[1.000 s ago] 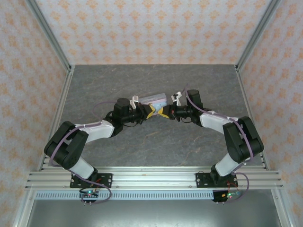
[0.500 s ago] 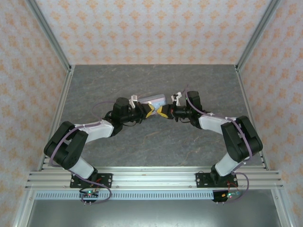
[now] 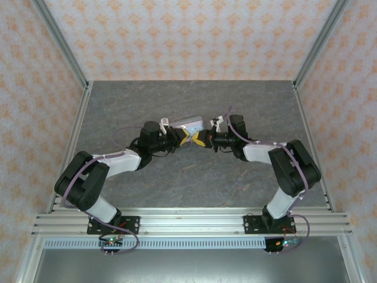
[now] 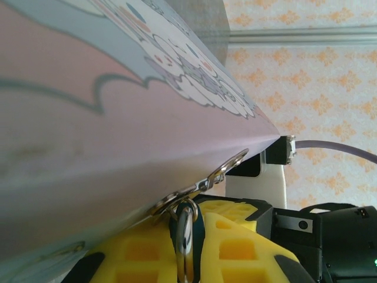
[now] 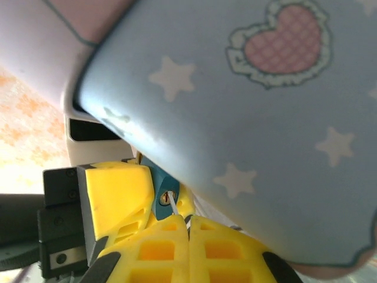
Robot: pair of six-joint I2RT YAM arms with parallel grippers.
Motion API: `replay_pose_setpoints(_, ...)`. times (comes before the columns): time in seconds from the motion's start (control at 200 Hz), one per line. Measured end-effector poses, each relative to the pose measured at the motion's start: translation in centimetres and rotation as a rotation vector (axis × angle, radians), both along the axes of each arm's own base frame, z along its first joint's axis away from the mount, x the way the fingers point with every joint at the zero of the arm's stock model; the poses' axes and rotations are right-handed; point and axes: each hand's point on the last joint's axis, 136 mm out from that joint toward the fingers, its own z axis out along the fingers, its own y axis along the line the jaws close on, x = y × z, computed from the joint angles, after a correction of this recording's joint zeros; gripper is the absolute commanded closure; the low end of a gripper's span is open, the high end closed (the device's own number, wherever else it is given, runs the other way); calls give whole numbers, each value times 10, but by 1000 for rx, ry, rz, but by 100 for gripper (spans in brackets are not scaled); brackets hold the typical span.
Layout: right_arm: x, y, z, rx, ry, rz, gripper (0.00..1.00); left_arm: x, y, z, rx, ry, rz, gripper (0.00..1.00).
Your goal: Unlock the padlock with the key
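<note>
While the right hand (image 5: 188, 229) sits nearest its wrist cam, fingers pressed together on the key (image 5: 172, 204), just the thin grey blade pokes past the yellow tips. Blade tip is at the keyhole of the padlock (image 5: 158, 190). It looks part-way in, but I can't tell how deep. The padlock is teal and tucked right under the edge of the tin (image 5: 265, 118), mid-desk (image 3: 194, 177). Just behind it, the left hand (image 4: 187, 236) is clamped on the padlock body from the opposite side. Metal rings (image 4: 228, 166) lie against the tin's lower edge. Patterned wall beyond.

Step, my read: key insertion, turn not yet done. I can't see whether the shackle has released.

Next move:
- Seat the key fully, straight along the keyhole axis.
- Rotate the right wrist while the left hand holds the body rigid.
- Watch the blade. It's thin, so any misalignment could bend it or pop it out, and the two hands are nose to nose with little room.

Writing: none legible, no brand. Tin print is pale blue with white stars, a pink checked heart with a lacy border, and cartoon figures on the pink face.
</note>
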Motion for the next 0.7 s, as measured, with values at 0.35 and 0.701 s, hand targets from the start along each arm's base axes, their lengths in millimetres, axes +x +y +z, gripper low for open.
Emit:
replay_pose_setpoints(0.35, 6, 6, 6, 99, 93, -29, 100, 5, 6, 4, 3, -15, 32, 100)
replay_pose_setpoints(0.701, 3, -1, 1, -10, -5, 35, 100, 0, 2, 2, 0, -1, -1, 100)
